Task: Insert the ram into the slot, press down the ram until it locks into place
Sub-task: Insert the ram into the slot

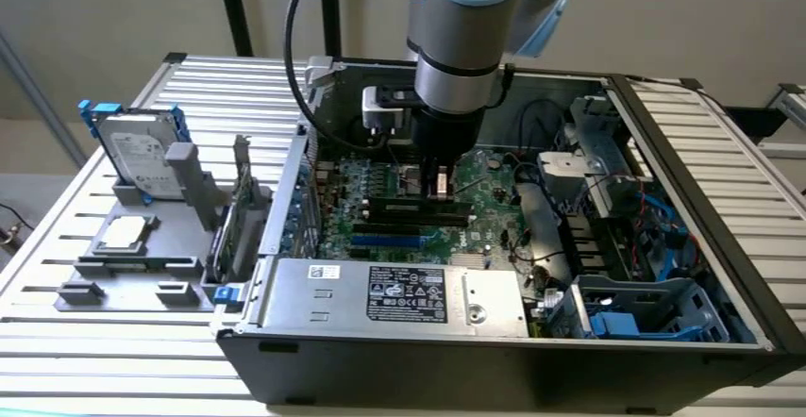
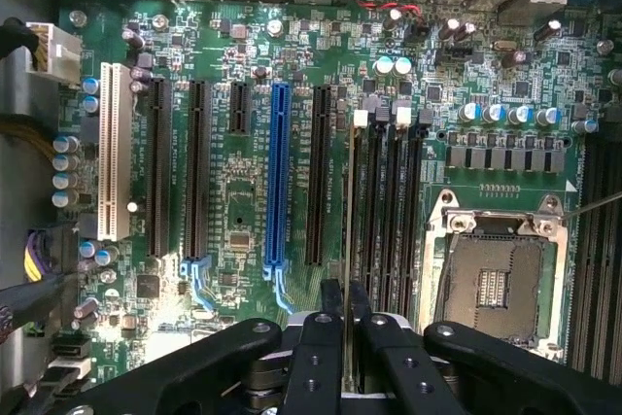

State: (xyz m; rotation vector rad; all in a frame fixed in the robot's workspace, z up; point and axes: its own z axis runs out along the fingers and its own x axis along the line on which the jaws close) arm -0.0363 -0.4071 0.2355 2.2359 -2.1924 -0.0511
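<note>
My gripper [image 2: 347,310] is clenched on the ram [image 2: 348,230], held edge-on, its length parallel with the slot [image 2: 365,201] lying straight beneath it

Ram [image 2: 348,250] over slot [image 2: 361,201] on motherboard [image 2: 243,191].

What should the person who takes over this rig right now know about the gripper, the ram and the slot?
Gripper: shut on the ram, held edge-on between its fingers, inside the open computer case.
Ram: upright over the motherboard, lined up along the slot, which is the one of the parallel black sockets nearest the blue slot.
Done: the ram is picked up and aligned with the slot.
Left: I cannot tell whether its lower edge is in the slot. Pressing it down until it locks is not shown as done.
</note>
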